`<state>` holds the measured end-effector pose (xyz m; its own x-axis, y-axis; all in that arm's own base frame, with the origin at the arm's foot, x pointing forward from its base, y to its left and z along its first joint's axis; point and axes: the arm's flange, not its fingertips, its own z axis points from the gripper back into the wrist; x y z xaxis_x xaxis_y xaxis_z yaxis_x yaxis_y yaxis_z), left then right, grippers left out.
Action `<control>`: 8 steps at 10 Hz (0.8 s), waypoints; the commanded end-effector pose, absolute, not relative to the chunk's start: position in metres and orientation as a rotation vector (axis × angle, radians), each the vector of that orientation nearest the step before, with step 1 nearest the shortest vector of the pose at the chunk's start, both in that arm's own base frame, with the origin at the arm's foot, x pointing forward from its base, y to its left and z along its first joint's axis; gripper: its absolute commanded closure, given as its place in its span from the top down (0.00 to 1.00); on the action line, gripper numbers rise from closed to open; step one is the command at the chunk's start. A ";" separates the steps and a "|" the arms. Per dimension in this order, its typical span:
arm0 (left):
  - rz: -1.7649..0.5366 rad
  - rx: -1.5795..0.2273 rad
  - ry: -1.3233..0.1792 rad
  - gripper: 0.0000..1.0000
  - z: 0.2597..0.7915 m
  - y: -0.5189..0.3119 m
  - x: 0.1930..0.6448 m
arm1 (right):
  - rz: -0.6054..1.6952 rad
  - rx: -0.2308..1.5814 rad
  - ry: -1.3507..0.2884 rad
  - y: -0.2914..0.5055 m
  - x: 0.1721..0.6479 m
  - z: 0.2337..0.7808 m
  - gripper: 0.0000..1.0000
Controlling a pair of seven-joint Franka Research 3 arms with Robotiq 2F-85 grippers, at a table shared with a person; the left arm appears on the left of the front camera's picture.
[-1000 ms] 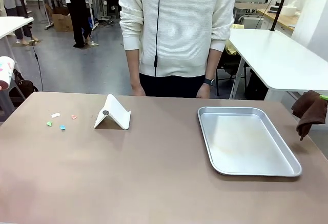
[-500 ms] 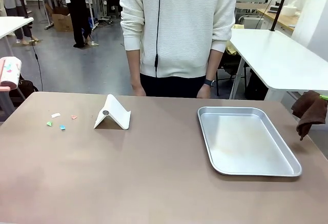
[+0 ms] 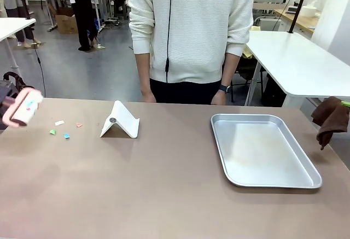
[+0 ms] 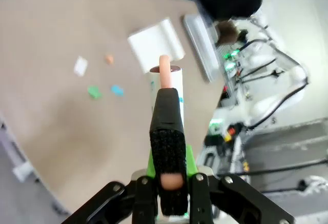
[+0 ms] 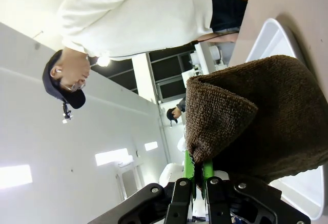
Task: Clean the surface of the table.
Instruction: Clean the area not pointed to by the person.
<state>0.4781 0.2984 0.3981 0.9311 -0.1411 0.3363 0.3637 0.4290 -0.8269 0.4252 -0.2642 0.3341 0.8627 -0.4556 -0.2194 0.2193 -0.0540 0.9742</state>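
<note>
Matte taupe-brown table (image 3: 164, 195), small coloured paper scraps (image 3: 66, 135) near left edge

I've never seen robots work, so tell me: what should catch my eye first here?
A pink-handled lint roller, clamped in the left gripper, hangs at the left edge of the table near small coloured paper scraps. At the right edge, the right gripper pinches a brown cloth, right of a silver tray.

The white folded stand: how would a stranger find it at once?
On the brown table, look left of the silver tray. The white stand sits between it and small coloured scraps. It alone is tent-shaped, with a grey circle on its side.
</note>
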 end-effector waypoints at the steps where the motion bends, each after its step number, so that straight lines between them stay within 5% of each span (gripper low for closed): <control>1: -0.343 -0.950 -0.243 0.22 0.393 0.279 0.454 | -0.537 1.532 -0.185 -0.264 0.422 0.340 0.07; 8: -0.098 -0.777 -0.241 0.22 0.379 0.239 0.451 | -0.537 1.532 -0.185 -0.264 0.422 0.340 0.07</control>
